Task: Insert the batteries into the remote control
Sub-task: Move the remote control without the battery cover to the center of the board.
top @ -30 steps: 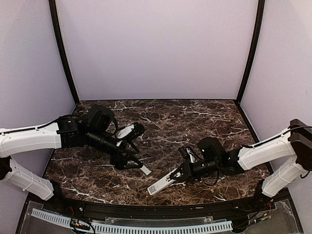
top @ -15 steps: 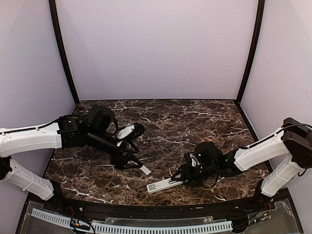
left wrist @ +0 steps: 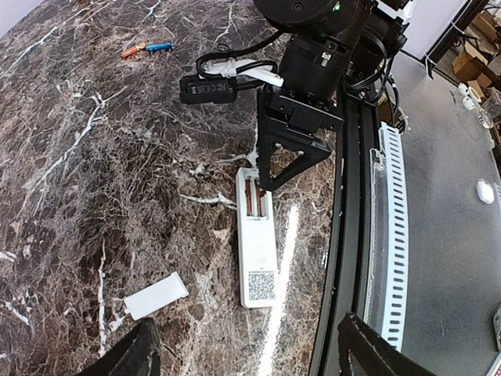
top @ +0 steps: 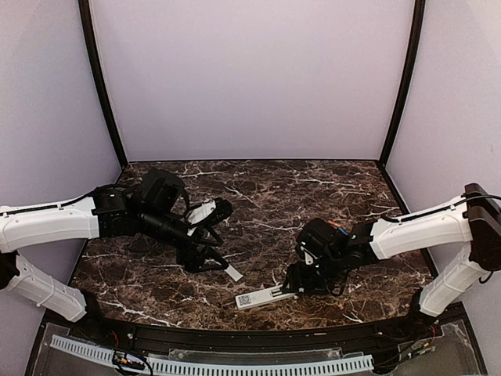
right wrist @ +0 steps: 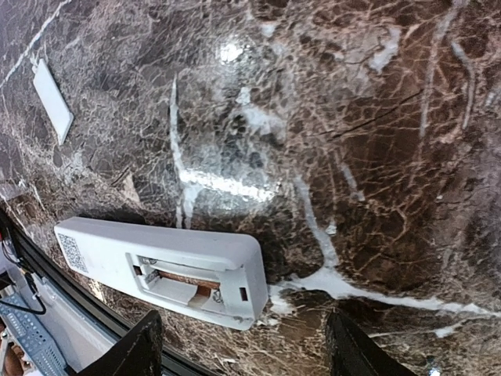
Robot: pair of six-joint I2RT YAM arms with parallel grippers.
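The remote (top: 266, 296) is laid flat on the tabletop (top: 313, 184), close to the near edge and about midway along it, with its back turned up. Its compartment (left wrist: 252, 196) is uncovered at the end toward the right edge, and a square printed label (left wrist: 261, 284) is carried at the other end. The cover (left wrist: 156, 296), a small white flat piece, is laid on the tabletop near the remote on its left-edge side, apart from it.

The orange battery (left wrist: 131, 52) and the blue battery (left wrist: 160, 46) are laid end to end, nearly touching, on the right half of the tabletop. They are farther from the near edge than the remote and well apart from it.

The right end effector (right wrist: 244, 329) is spread wide and nothing is held in it. It is lowered at the compartment end of the remote; whether it touches the remote cannot be told. The left end effector (left wrist: 249, 337) is also spread wide and holds nothing. It is raised over the left half of the tabletop, near the cover.
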